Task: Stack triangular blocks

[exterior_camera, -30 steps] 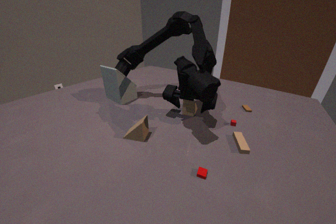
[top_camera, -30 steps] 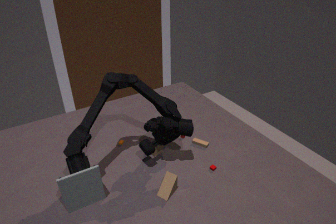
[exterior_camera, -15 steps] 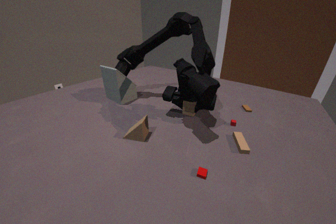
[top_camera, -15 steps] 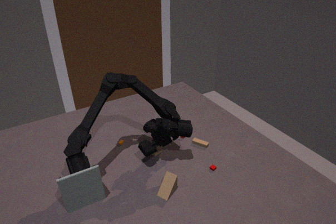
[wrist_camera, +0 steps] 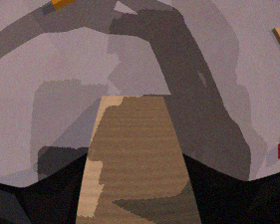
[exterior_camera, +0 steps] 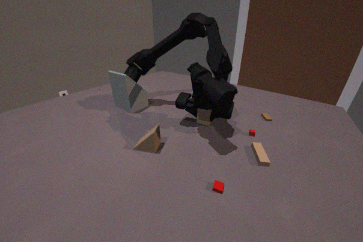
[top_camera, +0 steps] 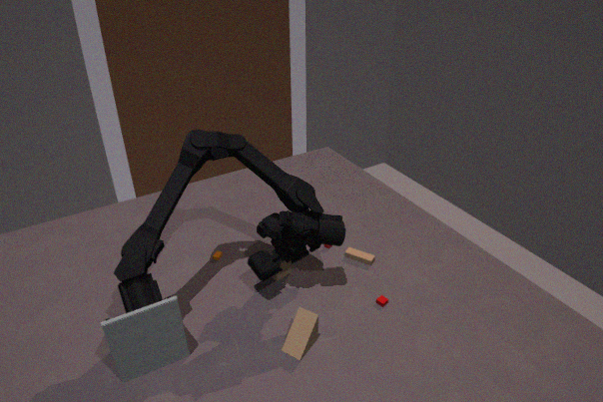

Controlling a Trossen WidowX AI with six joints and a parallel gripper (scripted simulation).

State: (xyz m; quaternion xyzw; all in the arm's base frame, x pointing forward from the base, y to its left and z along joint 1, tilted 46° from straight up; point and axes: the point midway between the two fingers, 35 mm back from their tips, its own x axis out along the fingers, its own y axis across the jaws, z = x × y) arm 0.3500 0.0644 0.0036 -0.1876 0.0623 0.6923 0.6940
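Note:
One tan triangular block (exterior_camera: 204, 117) (wrist_camera: 132, 154) rests on the table under my wrist. My gripper (top_camera: 277, 268) (exterior_camera: 204, 113) (wrist_camera: 134, 155) is down at the table and shut on this block, with a finger on each side. In the top view the gripper hides the block. The other tan triangular block (top_camera: 301, 333) (exterior_camera: 149, 141) stands apart on the table, nearer the front, with its sloped face up. Nothing touches it.
A grey-green wedge panel (top_camera: 145, 343) (exterior_camera: 126, 93) stands by the arm's base. A flat tan plank (top_camera: 359, 254) (exterior_camera: 260, 153), two red cubes (top_camera: 382, 300) (exterior_camera: 218, 186) (exterior_camera: 252, 132) and a small orange block (top_camera: 217, 254) lie around. The table edge (top_camera: 449, 228) runs along the right.

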